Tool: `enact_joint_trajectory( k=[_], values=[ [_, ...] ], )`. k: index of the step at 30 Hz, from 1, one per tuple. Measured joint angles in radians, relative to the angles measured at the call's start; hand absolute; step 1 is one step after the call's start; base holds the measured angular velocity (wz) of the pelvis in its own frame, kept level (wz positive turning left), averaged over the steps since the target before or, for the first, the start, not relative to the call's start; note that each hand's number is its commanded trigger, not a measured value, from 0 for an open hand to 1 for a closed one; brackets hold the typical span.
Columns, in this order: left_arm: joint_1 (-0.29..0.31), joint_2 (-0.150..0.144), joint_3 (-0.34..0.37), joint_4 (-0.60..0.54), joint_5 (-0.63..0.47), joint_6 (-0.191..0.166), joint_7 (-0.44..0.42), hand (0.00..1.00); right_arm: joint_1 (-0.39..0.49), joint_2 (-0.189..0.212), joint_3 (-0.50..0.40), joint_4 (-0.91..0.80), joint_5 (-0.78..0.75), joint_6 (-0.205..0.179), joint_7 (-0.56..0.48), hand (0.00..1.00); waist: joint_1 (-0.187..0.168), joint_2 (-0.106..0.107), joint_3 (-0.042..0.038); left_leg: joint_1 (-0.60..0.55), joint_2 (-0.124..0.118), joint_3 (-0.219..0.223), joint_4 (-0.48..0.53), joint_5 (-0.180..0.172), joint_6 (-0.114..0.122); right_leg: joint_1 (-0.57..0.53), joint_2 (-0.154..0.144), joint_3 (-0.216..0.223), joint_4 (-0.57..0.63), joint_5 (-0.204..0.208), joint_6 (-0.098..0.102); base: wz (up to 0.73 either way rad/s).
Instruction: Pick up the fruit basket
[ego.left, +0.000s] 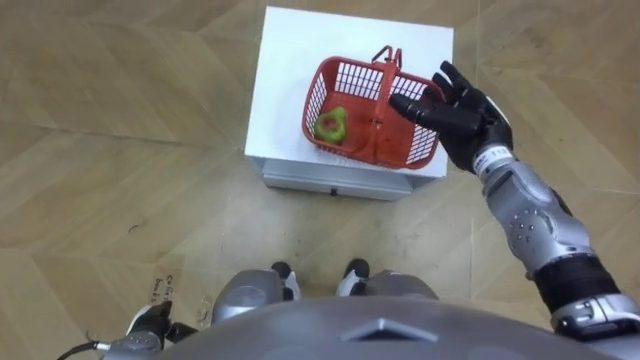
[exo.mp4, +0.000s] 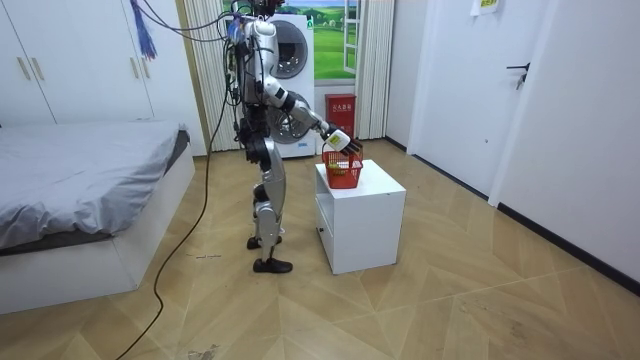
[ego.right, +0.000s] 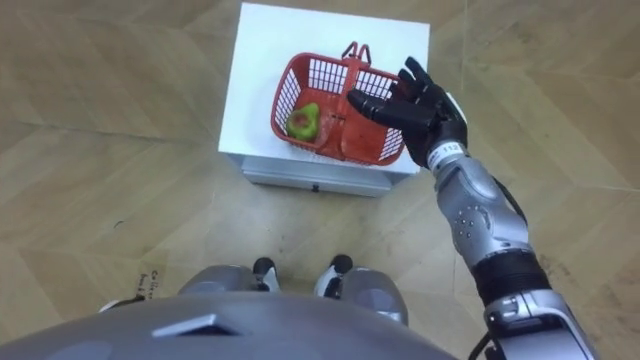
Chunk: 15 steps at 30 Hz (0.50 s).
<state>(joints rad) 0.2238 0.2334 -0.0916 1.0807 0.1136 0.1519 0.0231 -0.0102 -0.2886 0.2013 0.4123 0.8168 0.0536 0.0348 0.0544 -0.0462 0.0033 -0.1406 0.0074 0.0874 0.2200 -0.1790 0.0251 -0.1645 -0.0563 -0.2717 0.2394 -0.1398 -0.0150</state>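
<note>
Reaching for the handle is judged the step in hand: the right robot hand (ego.left: 458, 108) is held released, fingers spread, above the right half of the red fruit basket (ego.left: 352, 75), which is set on the white counter (ego.left: 290, 60). The upright handle (ego.left: 385, 85) is found just left of the fingertips, its span running away from the robot. The left robot hand (ego.left: 148, 322) is seen low, well apart.

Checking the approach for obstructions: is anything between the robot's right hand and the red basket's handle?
Nothing visible. The open right hand hovers over the right side of the basket, its fingers pointing at the handle. The green fruit lies low inside, left of the handle.
</note>
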Motion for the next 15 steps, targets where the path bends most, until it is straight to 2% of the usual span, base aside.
enact_joint_trajectory(
  k=[3,7,10,15],
  values=[
    [0.005,0.0,0.002,-0.001,-0.004,0.0,0.008,0.0,0.001,0.0,-0.006,-0.003,0.008,0.0,0.003,0.0,-0.001,-0.001,-0.0003,0.026,0.0,0.007,-0.017,0.0,0.0,0.018,0.001,0.004,-0.003,0.0,0.0,-0.06],
    [0.005,-0.001,0.042,-0.003,-0.004,-0.006,0.006,0.0,0.003,0.001,-0.064,-0.037,0.008,0.0,0.013,0.0,-0.004,-0.002,-0.001,0.056,0.001,0.017,-0.027,-0.001,-0.001,0.043,0.006,0.019,-0.017,0.0,0.003,-0.07],
    [0.004,-0.003,0.086,-0.004,-0.001,-0.006,0.01,0.0,0.023,0.001,-0.113,-0.058,0.007,0.0,0.009,0.0,-0.011,-0.006,-0.0046,0.07,0.002,0.017,-0.034,-0.002,-0.002,0.054,0.008,0.023,-0.02,0.001,0.004,-0.02],
    [0.003,-0.012,0.11,-0.027,0.009,0.001,0.017,0.0,0.062,0.0,-0.156,-0.083,0.0,0.001,-0.005,0.0,-0.027,-0.008,-0.0058,0.086,0.002,0.022,-0.038,-0.003,-0.003,0.061,0.011,0.035,-0.019,0.001,0.004,-0.07]
  ],
)
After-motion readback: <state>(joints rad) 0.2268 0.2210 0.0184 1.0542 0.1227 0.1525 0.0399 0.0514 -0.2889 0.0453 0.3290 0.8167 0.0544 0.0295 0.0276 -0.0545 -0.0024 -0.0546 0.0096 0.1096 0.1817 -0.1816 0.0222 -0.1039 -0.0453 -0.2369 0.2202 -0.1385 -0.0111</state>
